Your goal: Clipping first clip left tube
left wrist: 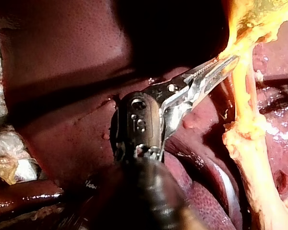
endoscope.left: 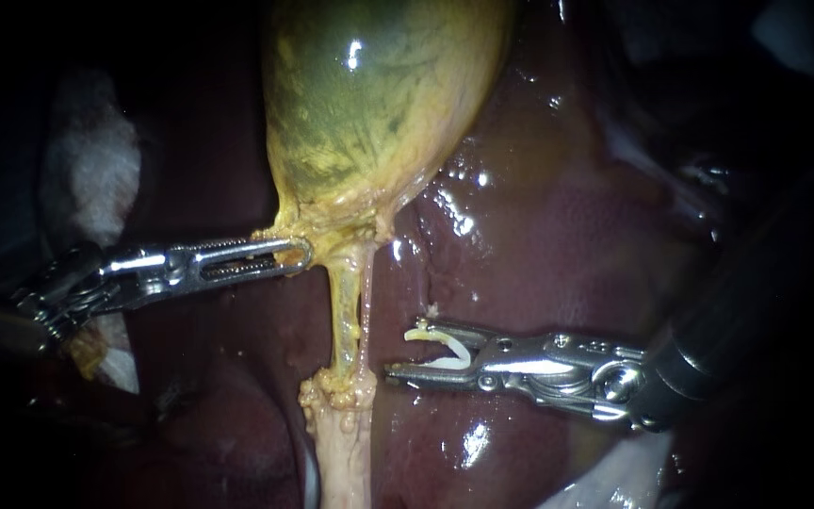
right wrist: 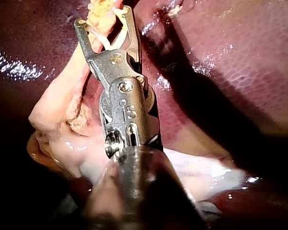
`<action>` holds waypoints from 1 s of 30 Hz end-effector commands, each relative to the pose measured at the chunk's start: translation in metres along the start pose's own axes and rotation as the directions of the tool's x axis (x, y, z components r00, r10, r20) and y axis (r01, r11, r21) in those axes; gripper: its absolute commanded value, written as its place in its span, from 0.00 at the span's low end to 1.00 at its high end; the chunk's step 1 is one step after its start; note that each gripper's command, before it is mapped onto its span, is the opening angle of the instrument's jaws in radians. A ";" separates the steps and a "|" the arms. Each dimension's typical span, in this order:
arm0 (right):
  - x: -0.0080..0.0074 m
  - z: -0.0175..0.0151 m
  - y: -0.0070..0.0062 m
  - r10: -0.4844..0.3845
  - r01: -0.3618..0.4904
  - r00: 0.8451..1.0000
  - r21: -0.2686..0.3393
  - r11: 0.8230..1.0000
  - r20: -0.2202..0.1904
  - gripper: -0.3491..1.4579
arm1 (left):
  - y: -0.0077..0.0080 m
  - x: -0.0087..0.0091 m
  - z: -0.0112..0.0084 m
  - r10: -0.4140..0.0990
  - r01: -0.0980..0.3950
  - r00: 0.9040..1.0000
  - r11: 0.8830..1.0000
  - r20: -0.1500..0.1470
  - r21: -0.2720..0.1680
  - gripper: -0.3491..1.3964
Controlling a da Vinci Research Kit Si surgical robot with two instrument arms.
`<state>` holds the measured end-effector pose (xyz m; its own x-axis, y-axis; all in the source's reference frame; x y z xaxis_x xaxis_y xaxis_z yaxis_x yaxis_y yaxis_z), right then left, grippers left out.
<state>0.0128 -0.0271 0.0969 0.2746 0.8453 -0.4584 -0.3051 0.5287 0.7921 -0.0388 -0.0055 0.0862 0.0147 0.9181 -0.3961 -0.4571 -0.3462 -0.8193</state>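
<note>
Two instruments show. My left instrument (endoscope.left: 296, 254) has its jaws closed tight on yellow tissue at the narrow end of the gallbladder (endoscope.left: 379, 94). My right instrument (endoscope.left: 399, 352) has its jaws wide apart, with a white clip (endoscope.left: 452, 356) held between them. The left tube (endoscope.left: 341, 311) stands just ahead of those jaw tips, behind a thinner tube (endoscope.left: 366, 292). The tips touch neither tube. A small strip of bare liver (endoscope.left: 539, 236) shows between the tips and the tubes.

No readable label, brand or sign anywhere; only small stamped marks on left instrument (left wrist: 229, 61) and right instrument (right wrist: 103, 17), not read off
</note>
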 end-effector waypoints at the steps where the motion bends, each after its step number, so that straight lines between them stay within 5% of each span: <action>1: 0.0000 0.0000 0.0000 0.000 0.000 1.000 0.000 1.000 0.000 0.51 | 0.0000 0.0000 0.0000 0.000 0.000 1.000 1.000 0.000 0.000 0.00; 11: 0.0001 0.0000 0.0000 0.001 -0.001 1.000 0.000 1.000 0.000 0.51 | 0.0007 0.0003 -0.0002 -0.004 0.004 1.000 1.000 0.002 -0.003 0.00; 30: 0.0007 0.0011 -0.0006 0.035 -0.035 0.999 -0.006 0.999 -0.002 0.52 | 0.0050 0.0024 -0.0012 -0.030 0.030 1.000 0.999 0.008 -0.013 0.00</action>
<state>0.0143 -0.0269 0.0964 0.2594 0.8652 -0.4292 -0.3215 0.4964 0.8064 -0.0401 -0.0052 0.0804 0.0217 0.9300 -0.3670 -0.4448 -0.3198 -0.8366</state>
